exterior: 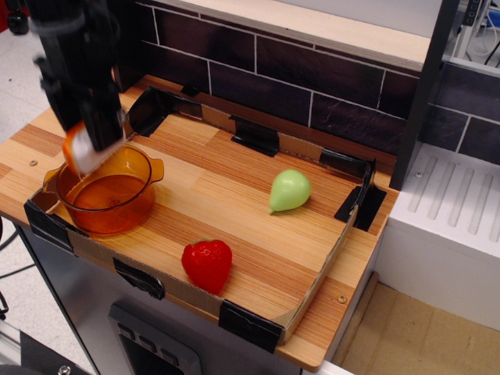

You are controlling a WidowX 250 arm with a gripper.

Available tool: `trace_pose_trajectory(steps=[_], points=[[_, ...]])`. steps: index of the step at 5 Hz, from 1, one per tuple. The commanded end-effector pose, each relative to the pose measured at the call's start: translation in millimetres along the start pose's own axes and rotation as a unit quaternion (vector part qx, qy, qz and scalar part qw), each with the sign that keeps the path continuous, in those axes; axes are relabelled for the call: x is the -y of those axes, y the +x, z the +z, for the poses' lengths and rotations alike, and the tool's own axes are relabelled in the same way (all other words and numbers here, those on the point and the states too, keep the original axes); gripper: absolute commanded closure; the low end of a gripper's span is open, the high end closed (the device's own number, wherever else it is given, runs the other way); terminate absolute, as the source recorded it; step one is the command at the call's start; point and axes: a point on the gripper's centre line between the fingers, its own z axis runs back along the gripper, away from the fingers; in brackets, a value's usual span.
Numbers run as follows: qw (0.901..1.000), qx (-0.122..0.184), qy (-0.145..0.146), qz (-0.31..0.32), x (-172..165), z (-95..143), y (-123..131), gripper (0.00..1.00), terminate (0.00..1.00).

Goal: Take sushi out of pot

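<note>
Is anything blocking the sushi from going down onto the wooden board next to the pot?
Nothing visible does. The end effector holds the sushi above the pot; the board beside it is bare up to the pear and strawberry.

a wooden plank counter [234, 199] fills the middle, its work area fenced by a low cardboard rim [328, 262] held with black tape. behind it runs a dark brick-tile wall [297, 74] under a pale wooden ledge [336, 30]. a black post [426, 86] stands at the right, beside a white ribbed unit [453, 226]. pale floor shows at far left.
</note>
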Motion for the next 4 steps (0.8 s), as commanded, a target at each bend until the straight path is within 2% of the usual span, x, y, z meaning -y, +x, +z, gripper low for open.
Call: trace_pose_trajectory(steps=[1, 2, 3, 4], points=[[0.997, 0.051, 0.021, 0.055, 16, 51, 28, 1.0, 0.0], [0.9869, 0.078, 0.014, 0.14, 35, 49, 49, 1.0, 0.0], [0.972, 0.082, 0.002, 0.22, 46, 37, 60, 1.0, 0.0], [0.9542, 0.085, -0.012, 0.286, 61, 19, 59, 1.0, 0.0]])
